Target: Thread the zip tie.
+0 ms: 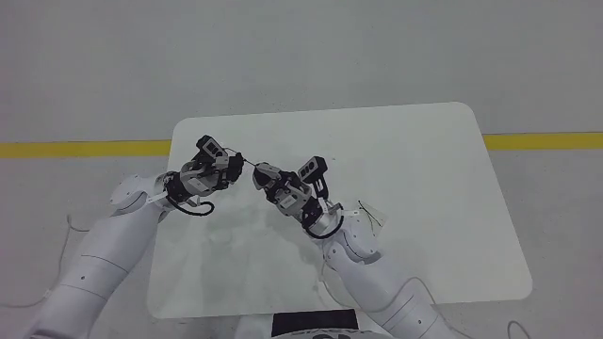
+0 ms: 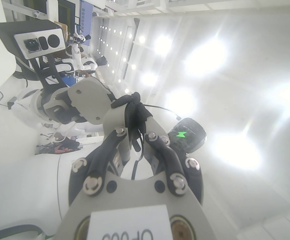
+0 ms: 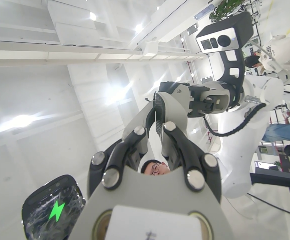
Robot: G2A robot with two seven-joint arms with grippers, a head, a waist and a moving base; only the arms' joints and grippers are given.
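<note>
A thin black zip tie (image 2: 161,107) with a small head is held above the white table (image 1: 424,151), clenched in the left gripper (image 2: 134,104) and arcing past its fingertips. The right gripper (image 3: 157,108) is pressed shut, a short gap away from the left; whether the strap is caught in it cannot be told. Loose thin strands (image 1: 372,212) are seen lying on the table beside the right arm.

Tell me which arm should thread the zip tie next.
Right, probably: the left claw is shut on the zip tie, its free end sticking out, and the right claw, shut, sits a short gap away from it.
</note>
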